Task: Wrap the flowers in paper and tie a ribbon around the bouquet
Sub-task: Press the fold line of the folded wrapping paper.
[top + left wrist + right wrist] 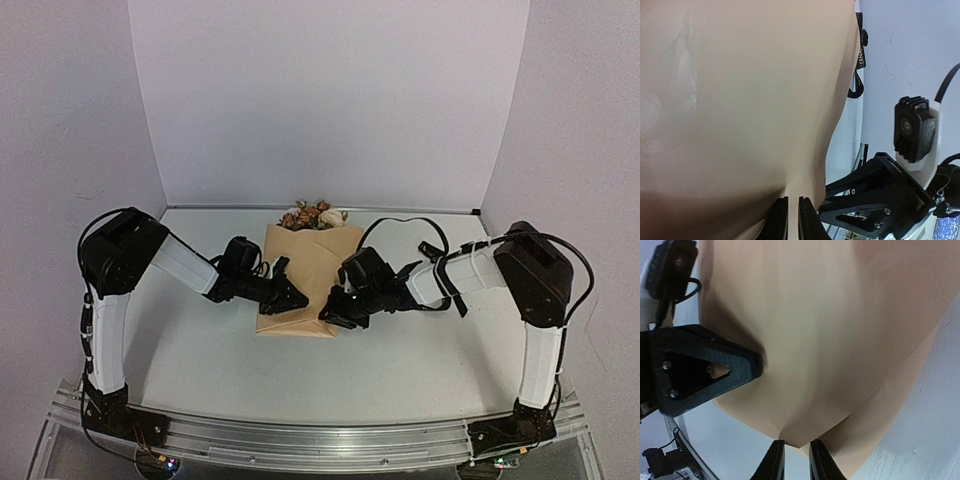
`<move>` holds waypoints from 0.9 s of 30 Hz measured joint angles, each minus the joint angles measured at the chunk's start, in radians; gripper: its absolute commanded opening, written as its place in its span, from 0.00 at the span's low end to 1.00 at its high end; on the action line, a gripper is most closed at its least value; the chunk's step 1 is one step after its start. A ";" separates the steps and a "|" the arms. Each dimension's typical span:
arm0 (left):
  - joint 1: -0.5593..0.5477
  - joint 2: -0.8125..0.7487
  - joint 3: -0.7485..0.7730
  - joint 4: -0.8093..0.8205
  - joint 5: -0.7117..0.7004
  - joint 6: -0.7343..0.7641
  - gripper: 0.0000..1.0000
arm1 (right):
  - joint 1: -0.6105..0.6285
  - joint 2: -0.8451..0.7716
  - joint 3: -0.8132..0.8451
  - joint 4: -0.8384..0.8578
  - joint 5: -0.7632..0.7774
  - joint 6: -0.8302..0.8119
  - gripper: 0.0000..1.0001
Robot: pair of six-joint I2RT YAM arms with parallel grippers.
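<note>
The tan paper lies folded over the flowers, whose pink and brown blooms stick out past its far edge. My left gripper is at the paper's lower left, and in its wrist view it is shut on a fold of the paper. My right gripper is at the lower right. Its jaws stand slightly apart, with a corner of the paper just at the tips and table showing between them. The black ribbon loops on the table behind the right arm.
White walls close in the table on three sides. The two grippers sit close together over the paper's near end; the left one's finger shows in the right wrist view. A black strap hangs off the right forearm.
</note>
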 measured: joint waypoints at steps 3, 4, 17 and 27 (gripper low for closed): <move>0.000 0.000 0.000 -0.005 0.000 0.016 0.10 | -0.004 0.036 0.002 0.008 -0.014 0.008 0.10; 0.000 -0.001 0.000 -0.009 0.001 0.019 0.10 | -0.005 0.041 0.002 0.009 -0.015 0.010 0.09; 0.000 -0.181 -0.094 -0.149 0.010 0.123 0.08 | -0.005 0.043 0.002 0.018 -0.011 0.045 0.07; -0.004 -0.135 -0.139 -0.183 0.023 0.151 0.06 | -0.005 0.042 0.002 0.013 -0.012 0.045 0.08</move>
